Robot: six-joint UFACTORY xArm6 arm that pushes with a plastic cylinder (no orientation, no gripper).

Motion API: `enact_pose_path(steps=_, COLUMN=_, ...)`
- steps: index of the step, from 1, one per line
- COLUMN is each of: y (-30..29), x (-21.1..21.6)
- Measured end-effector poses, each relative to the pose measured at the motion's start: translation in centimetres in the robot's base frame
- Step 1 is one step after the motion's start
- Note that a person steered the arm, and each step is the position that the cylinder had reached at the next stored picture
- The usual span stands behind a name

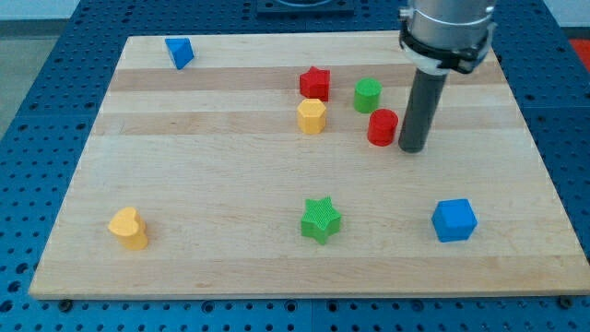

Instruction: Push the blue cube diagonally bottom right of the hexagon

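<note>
One blue cube point(454, 220) sits near the bench's point(212, 184) bottom right, well below my tip point(411, 148), which stands just right of the red cylinder point(383, 127); I carry no claw.

Block count: eight. By colour: two blue point(179, 52) point(454, 220), two red point(314, 83) point(383, 127), two green point(367, 95) point(321, 219), two yellow point(312, 116) point(128, 228). Two are stars: one red, one green.
</note>
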State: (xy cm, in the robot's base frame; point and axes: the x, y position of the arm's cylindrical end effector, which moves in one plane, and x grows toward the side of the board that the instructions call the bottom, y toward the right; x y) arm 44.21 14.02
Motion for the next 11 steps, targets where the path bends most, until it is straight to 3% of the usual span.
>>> enact_pose_path(steps=3, y=5.8, x=10.1)
enact_pose_path(steps=5, y=5.5, x=16.8)
enact_pose_path(steps=8, y=4.0, x=16.9)
enact_pose_path(steps=11, y=3.7, x=14.1)
